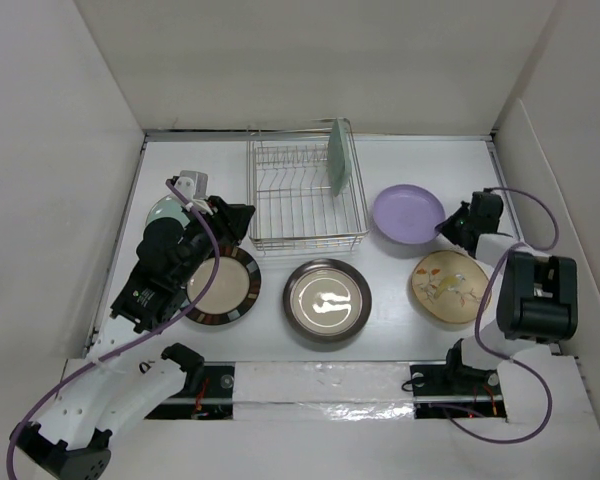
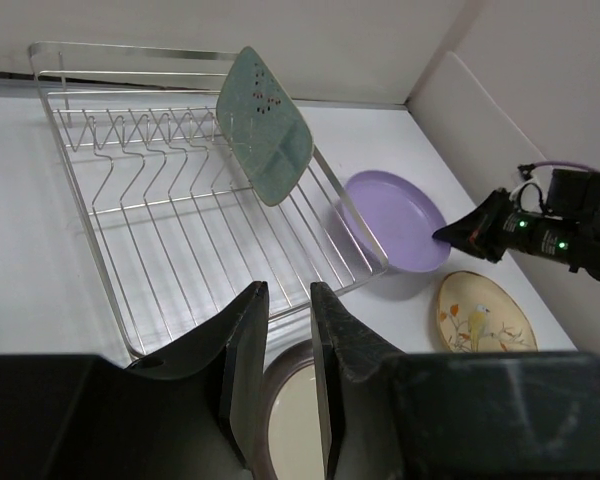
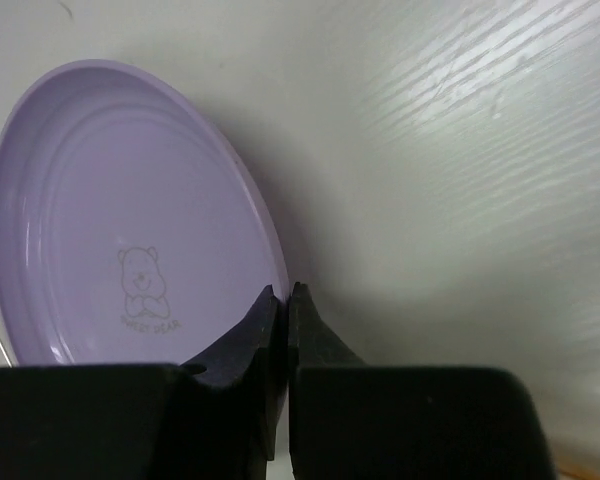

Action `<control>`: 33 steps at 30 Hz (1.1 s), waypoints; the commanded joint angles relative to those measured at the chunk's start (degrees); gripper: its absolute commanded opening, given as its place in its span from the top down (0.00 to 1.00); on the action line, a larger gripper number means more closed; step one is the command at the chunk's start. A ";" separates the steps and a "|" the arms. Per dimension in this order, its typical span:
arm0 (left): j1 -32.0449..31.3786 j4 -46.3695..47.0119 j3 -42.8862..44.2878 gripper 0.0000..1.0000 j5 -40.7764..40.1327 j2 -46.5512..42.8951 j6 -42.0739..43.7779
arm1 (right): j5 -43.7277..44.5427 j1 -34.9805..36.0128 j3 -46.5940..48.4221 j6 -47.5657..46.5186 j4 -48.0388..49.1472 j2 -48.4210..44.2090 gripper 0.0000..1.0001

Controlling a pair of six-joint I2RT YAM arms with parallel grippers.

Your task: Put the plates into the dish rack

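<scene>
The chrome dish rack [image 1: 280, 200] stands at the back centre with the pale mint rectangular plate [image 1: 337, 158] upright in its right side. On the table lie the lavender plate [image 1: 405, 212], the tan floral plate [image 1: 450, 286], the glossy dark brown plate [image 1: 327, 298] and the brown-rimmed cream plate [image 1: 223, 284]. The small pale green plate [image 1: 163, 210] is partly hidden behind my left arm. My left gripper [image 2: 285, 300] is open and empty above the far edge of the cream plate [image 2: 292, 420], by the rack's front left corner. My right gripper [image 3: 283, 292] is shut on the lavender plate's right rim [image 3: 130, 220].
White walls close in the table on the left, back and right. The right arm's cable [image 1: 540, 215] loops near the right wall. The left wrist view also shows the rack [image 2: 90, 240], the mint plate [image 2: 265, 125], the lavender plate [image 2: 395, 215] and the floral plate [image 2: 480, 315].
</scene>
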 commanded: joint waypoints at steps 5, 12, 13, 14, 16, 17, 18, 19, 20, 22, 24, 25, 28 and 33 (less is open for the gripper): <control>-0.41 2.63 -0.48 0.78 0.04 -0.89 0.76 | 31.98 11.15 14.31 -3.72 -9.46 -17.09 1.00; -0.41 2.89 -0.56 0.78 0.05 -1.16 0.68 | 53.20 31.62 45.30 -19.99 -25.29 -7.46 1.00; -0.41 2.89 -0.56 0.78 0.04 -1.16 0.68 | 55.75 33.66 48.85 -21.83 -26.70 -5.00 1.00; -0.41 2.81 -0.56 0.78 -0.04 -1.33 0.68 | 59.78 35.43 52.19 -25.59 -28.72 -2.54 1.00; -0.41 2.81 -0.56 0.78 -0.04 -1.51 0.59 | 63.05 39.46 63.31 -28.43 -31.54 5.54 1.00; -0.41 2.89 -0.56 0.77 -0.04 -1.51 0.59 | 66.55 40.70 66.87 -32.70 -32.59 8.27 1.00; -0.41 2.89 -0.65 0.77 -0.04 -1.51 0.50 | 68.41 41.67 70.38 -35.97 -32.95 13.95 1.00; -0.41 2.81 -0.65 0.77 -0.04 -1.68 0.50 | 70.26 43.51 77.90 -38.52 -33.48 16.88 1.00; -0.41 2.81 -0.65 0.77 0.04 -1.77 0.50 | 73.84 44.23 81.37 -44.12 -33.48 19.87 1.00; -0.41 2.89 -0.65 0.77 0.13 -2.04 0.50 | 78.34 45.54 90.14 -52.03 -32.00 27.32 1.00; -0.41 2.81 -0.65 0.77 0.13 -2.21 0.50 | 80.11 46.07 93.61 -56.81 -29.28 30.52 1.00; -0.41 2.81 -0.65 0.77 0.22 -2.13 0.50 | 80.99 46.08 94.41 -59.53 -27.18 32.10 1.00; -0.93 2.81 -0.65 0.77 0.48 -2.13 0.32 | 84.07 47.40 91.96 -73.83 -11.91 32.64 1.00; -0.94 2.81 -0.65 0.77 0.83 -2.13 0.41 | 86.45 50.29 85.47 -94.88 10.98 34.22 1.00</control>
